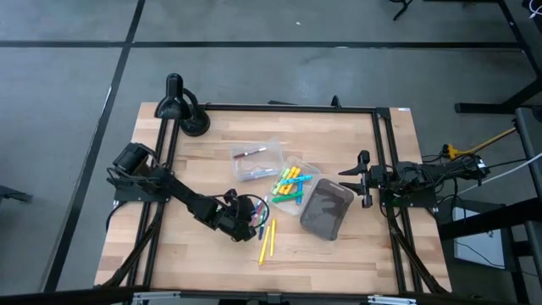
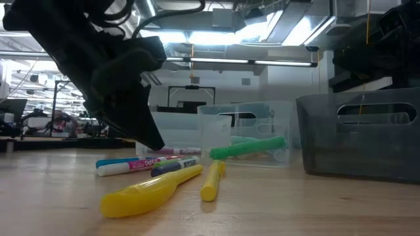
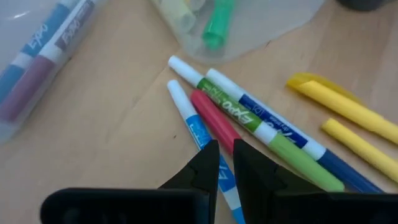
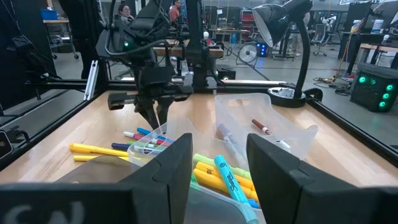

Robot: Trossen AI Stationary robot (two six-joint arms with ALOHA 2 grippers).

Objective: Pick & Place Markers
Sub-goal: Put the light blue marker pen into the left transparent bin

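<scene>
Left end effector [image 3: 225, 163], fingers nearly closed, hovers over loose markers [image 3: 249, 118], gripping nothing.

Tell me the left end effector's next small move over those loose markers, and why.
Probably open and lower. The left end effector hangs just above the loose markers with its tips nearly together, over the light blue marker beside the red marker; nothing is between them, so they seem too narrow to take one.
</scene>
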